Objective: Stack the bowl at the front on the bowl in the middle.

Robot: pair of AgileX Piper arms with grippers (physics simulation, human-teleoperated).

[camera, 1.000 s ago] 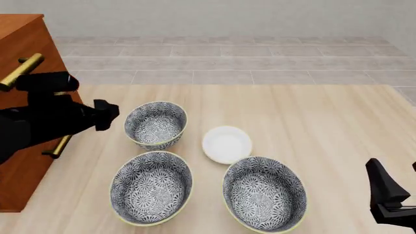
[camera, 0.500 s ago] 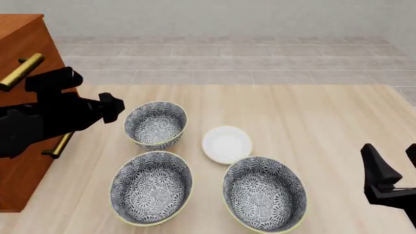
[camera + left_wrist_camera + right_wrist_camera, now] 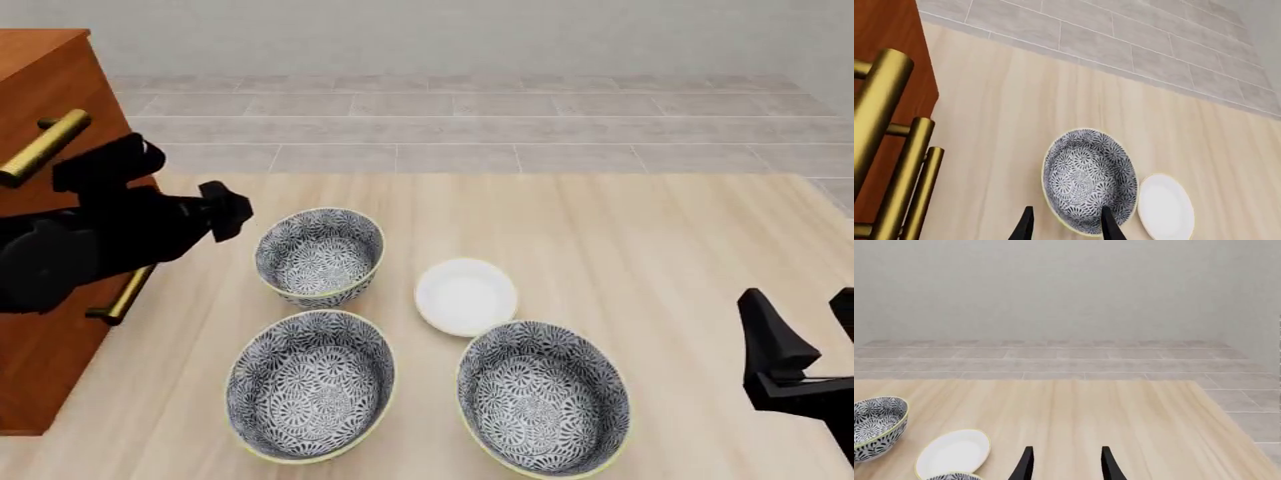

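Bowls sit untouched on the surface point(image 3: 641, 240): the bowl at the front point(image 3: 543, 396) lies right of the bowl in the middle point(image 3: 311, 385). Left end effector point(image 3: 227, 210) and right end effector point(image 3: 801, 335) hover apart, empty.

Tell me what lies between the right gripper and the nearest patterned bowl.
Only bare table. In the front view, nothing sits between the right gripper and the bowl at the front right; the white dish lies farther back.
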